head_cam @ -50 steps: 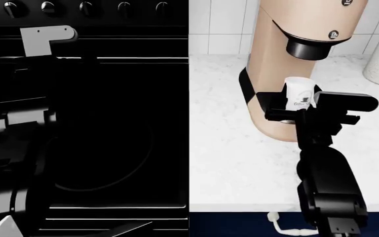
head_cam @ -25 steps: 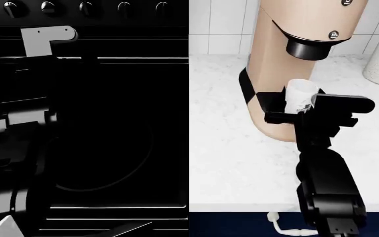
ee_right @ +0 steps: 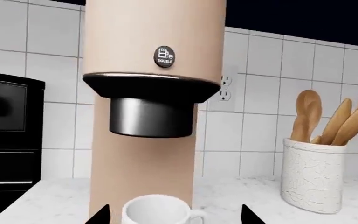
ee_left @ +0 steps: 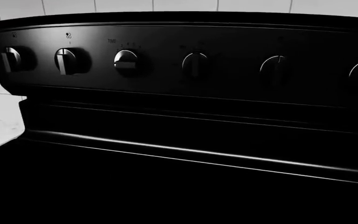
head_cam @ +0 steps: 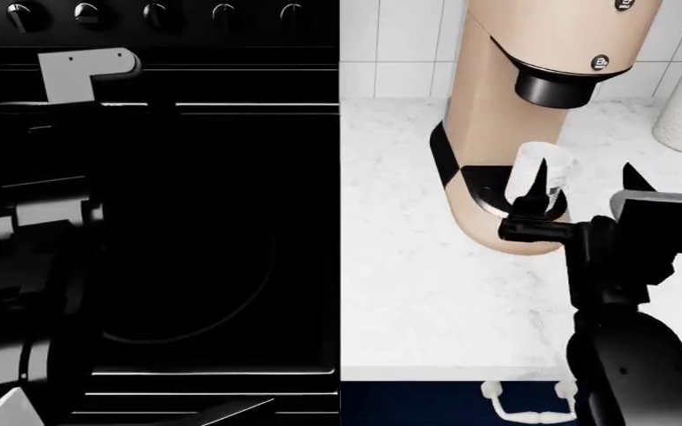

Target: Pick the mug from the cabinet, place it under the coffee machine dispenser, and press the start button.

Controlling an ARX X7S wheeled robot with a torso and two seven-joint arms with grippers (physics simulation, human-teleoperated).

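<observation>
Mug released under the spout
The right claw [head_cam: 586, 197] (fingers now spread wide) is still at the mug [head_cam: 540, 174] on the drip tray [head_cam: 474, 182]; left claw unseen.

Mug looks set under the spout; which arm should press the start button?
Right. Its end effector is open just in front of the mug and coffee machine, whose button its camera faces. The left arm is over the stove.

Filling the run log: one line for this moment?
mug: on drip tray under dispenser | right gripper: open, mug released | left gripper: unseen
</observation>
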